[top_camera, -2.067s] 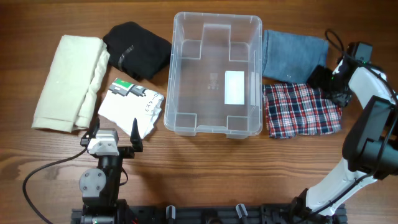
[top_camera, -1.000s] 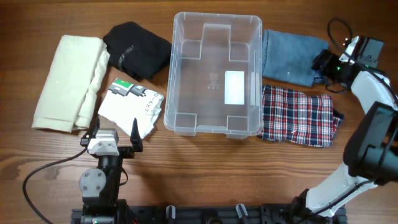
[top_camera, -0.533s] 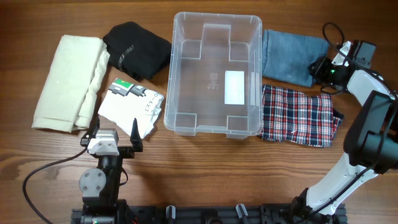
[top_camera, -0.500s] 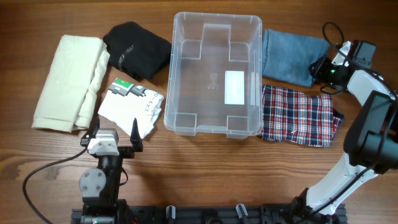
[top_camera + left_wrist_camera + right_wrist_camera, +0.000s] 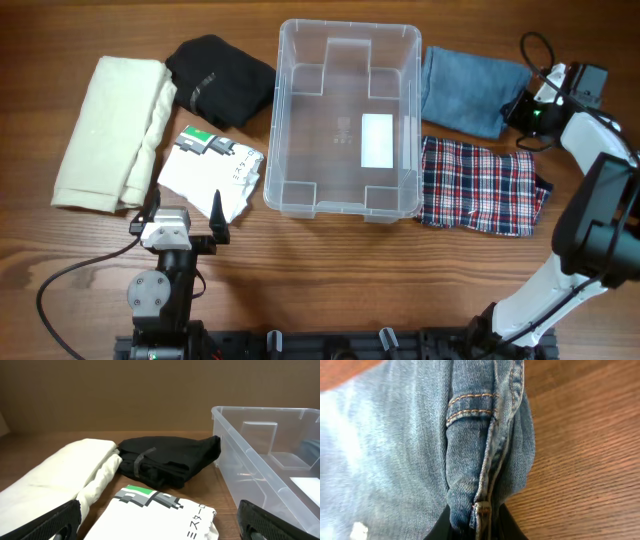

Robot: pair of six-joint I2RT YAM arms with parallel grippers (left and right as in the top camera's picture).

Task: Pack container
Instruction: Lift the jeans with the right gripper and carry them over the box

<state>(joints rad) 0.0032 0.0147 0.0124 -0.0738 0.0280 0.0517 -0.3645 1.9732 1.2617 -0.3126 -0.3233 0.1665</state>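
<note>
Overhead, the container (image 5: pixel 348 27) sits on the table (image 5: pixel 350 270), in the middle and toward the far side. It is a clear plastic box with its top open. A white label (image 5: pixel 376 140) shows on its bottom, and the brown wood shows through the clear plastic.

Just to the right of the box lie folded blue jeans (image 5: pixel 465 90). A red, white and dark checked shirt (image 5: pixel 478 185) lies in front of the jeans, and its edge touches the box.

The right gripper (image 5: pixel 518 108) is at the far right edge of the jeans. From the right wrist view, its two black fingers (image 5: pixel 512 527) are squeezed close together on a thick fold of the jeans, right by the seam. It has hold of the jeans.

On the left side of the box, a folded black cloth (image 5: pixel 220 80) lies near the far corner. A white shirt (image 5: pixel 212 172) with a green and black print lies in front of it. A big folded cream cloth (image 5: pixel 110 130) lies farther left, just beside them both.

The left gripper (image 5: pixel 185 210) is near the front of the table, close to the white shirt. Its jaws stand wide apart and it holds nothing.
</note>
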